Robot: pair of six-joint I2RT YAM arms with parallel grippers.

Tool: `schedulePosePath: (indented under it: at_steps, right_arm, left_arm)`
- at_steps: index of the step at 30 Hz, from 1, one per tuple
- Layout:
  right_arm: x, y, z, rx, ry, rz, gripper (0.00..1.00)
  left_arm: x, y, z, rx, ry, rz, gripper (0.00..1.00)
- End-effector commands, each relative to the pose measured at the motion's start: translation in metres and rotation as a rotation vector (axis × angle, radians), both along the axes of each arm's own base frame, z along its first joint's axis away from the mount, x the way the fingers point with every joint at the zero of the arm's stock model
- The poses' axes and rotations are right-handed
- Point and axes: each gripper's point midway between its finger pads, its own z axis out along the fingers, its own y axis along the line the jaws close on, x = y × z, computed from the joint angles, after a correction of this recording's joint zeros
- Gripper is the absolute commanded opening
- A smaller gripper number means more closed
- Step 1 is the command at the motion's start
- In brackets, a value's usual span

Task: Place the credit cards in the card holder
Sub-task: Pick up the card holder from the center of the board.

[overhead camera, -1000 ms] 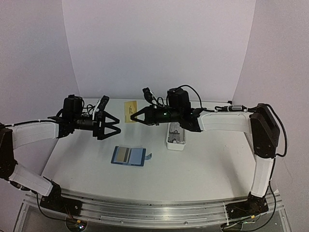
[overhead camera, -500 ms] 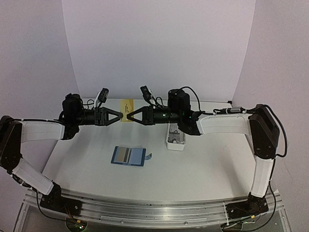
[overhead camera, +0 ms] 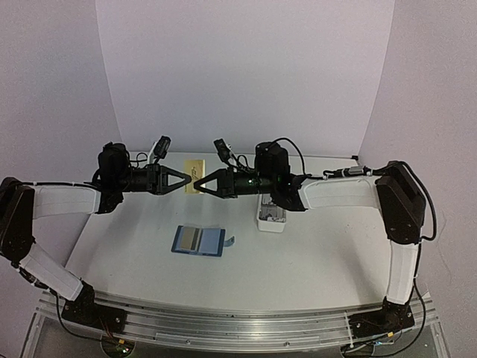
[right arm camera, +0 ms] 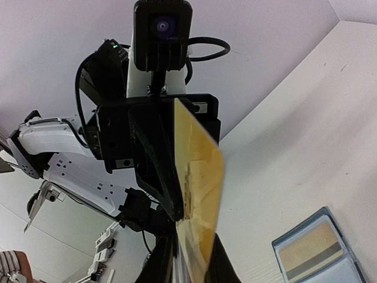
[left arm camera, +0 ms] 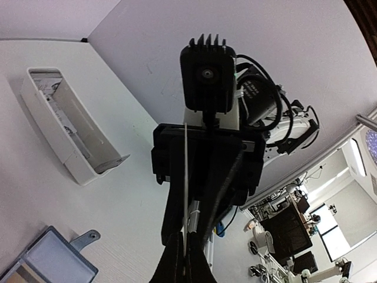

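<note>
**Gold card caught between both my grippers**

From above, I am holding my left gripper [overhead camera: 189, 181] and my right gripper [overhead camera: 199, 183] tip to tip over the far half of the table [overhead camera: 320, 253]. The gold card [overhead camera: 193, 168] is standing on edge between them.

My left wrist camera is showing what the top view cannot. There the card is a thin pale line running into my left fingers [left arm camera: 174, 268], which are pressed together on it. My right wrist camera is giving the card's gold face, its lower end sitting between my right fingers [right arm camera: 160, 265] (pinching or only flanking it, I cannot tell).

The card holder [overhead camera: 209, 241] is lying open and flat near the middle of the table, toward the near edge and well apart from the gold card. A tan card [overhead camera: 188, 239] with a dark stripe is lying in its left half, and its snap tab [overhead camera: 229, 240] is pointing right.

The white tray [overhead camera: 271, 215] is sitting right of centre, toward the far edge, partly hidden under my right arm [overhead camera: 343, 190].

The table is white, and pale walls [overhead camera: 246, 74] are curving round it. My left wrist camera is also catching dark screens [left arm camera: 297, 259] in a room beyond.
</note>
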Motion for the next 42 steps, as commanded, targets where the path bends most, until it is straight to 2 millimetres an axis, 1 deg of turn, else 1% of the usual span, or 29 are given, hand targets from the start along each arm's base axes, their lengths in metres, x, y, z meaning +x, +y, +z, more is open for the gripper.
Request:
schedulePosePath:
  at_steps: [1, 2, 3, 4, 5, 6, 8, 9, 10, 11, 12, 13, 16, 18, 20, 25, 27, 28, 31, 32, 33, 37, 39, 40, 42]
  right_arm:
    - [0.008, 0.004, -0.020, -0.063, 0.078, -0.043, 0.33]
    - [0.011, 0.003, -0.029, -0.093, 0.096, -0.067, 0.40]
    - [0.017, -0.002, -0.045, -0.149, 0.126, -0.113, 0.47]
    - [0.018, -0.007, -0.059, -0.198, 0.154, -0.140, 0.53]
    - [0.024, -0.014, -0.071, -0.243, 0.173, -0.192, 0.56]
    - [0.025, -0.022, -0.087, -0.293, 0.198, -0.229, 0.57]
    - [0.026, -0.034, -0.106, -0.362, 0.229, -0.280, 0.58]
    - [0.024, -0.041, -0.120, -0.399, 0.259, -0.301, 0.57]
    - [0.023, -0.043, -0.126, -0.412, 0.275, -0.306, 0.56]
    - [0.021, -0.046, -0.137, -0.432, 0.309, -0.313, 0.54]
    - [0.019, -0.046, -0.145, -0.444, 0.330, -0.316, 0.52]
    - [0.017, -0.048, -0.157, -0.462, 0.367, -0.324, 0.50]
    - [0.011, -0.047, -0.176, -0.497, 0.383, -0.321, 0.48]
    - [0.011, -0.046, -0.182, -0.507, 0.380, -0.319, 0.48]
    - [0.012, -0.044, -0.190, -0.518, 0.380, -0.322, 0.47]
    - [0.016, -0.042, -0.197, -0.528, 0.377, -0.328, 0.47]
    - [0.018, -0.040, -0.194, -0.521, 0.367, -0.323, 0.47]
    - [0.019, -0.038, -0.190, -0.513, 0.352, -0.319, 0.47]
    - [0.027, -0.033, -0.160, -0.472, 0.251, -0.314, 0.47]
    - [0.028, -0.032, -0.154, -0.462, 0.235, -0.314, 0.46]
    - [0.028, -0.029, -0.145, -0.441, 0.218, -0.303, 0.44]
    - [0.025, -0.024, -0.135, -0.397, 0.212, -0.274, 0.45]
    - [0.024, -0.019, -0.130, -0.342, 0.212, -0.255, 0.47]
    - [0.021, -0.013, -0.123, -0.285, 0.219, -0.222, 0.47]
    - [0.014, -0.006, -0.118, -0.221, 0.248, -0.171, 0.44]
  left_arm:
    - [0.017, 0.004, -0.030, 0.137, 0.121, 0.107, 0.00]
    - [0.020, 0.006, -0.038, 0.165, 0.138, 0.131, 0.00]
    - [0.020, 0.008, -0.053, 0.201, 0.166, 0.145, 0.00]
    - [0.019, 0.008, -0.060, 0.213, 0.179, 0.144, 0.00]
    - [0.015, 0.010, -0.074, 0.237, 0.214, 0.141, 0.00]
    - [0.012, 0.011, -0.086, 0.252, 0.248, 0.136, 0.00]
    - [0.007, 0.013, -0.104, 0.276, 0.302, 0.135, 0.00]
    - [0.005, 0.014, -0.118, 0.293, 0.336, 0.135, 0.00]
    - [0.004, 0.015, -0.124, 0.300, 0.349, 0.136, 0.00]
    - [0.002, 0.016, -0.137, 0.314, 0.377, 0.139, 0.00]
    - [-0.002, 0.017, -0.147, 0.326, 0.398, 0.137, 0.00]
    - [-0.007, 0.019, -0.162, 0.350, 0.431, 0.141, 0.00]
    - [-0.015, 0.023, -0.188, 0.400, 0.484, 0.161, 0.00]
    - [-0.013, 0.025, -0.193, 0.408, 0.480, 0.182, 0.00]
    - [-0.004, 0.026, -0.197, 0.417, 0.455, 0.219, 0.00]
    - [0.009, 0.021, -0.197, 0.428, 0.432, 0.214, 0.00]
    - [0.012, 0.018, -0.195, 0.422, 0.429, 0.198, 0.00]
    - [0.011, 0.015, -0.193, 0.410, 0.427, 0.178, 0.00]
    - [0.008, 0.005, -0.172, 0.311, 0.409, 0.106, 0.00]
    - [0.004, 0.004, -0.171, 0.292, 0.420, 0.094, 0.00]
    - [0.003, 0.001, -0.162, 0.243, 0.412, 0.075, 0.00]
    - [-0.003, -0.001, -0.149, 0.176, 0.372, 0.036, 0.00]
    - [-0.006, -0.003, -0.142, 0.151, 0.344, 0.011, 0.00]
    - [-0.008, -0.003, -0.140, 0.141, 0.339, 0.002, 0.00]
    - [-0.009, -0.003, -0.138, 0.130, 0.333, -0.005, 0.00]
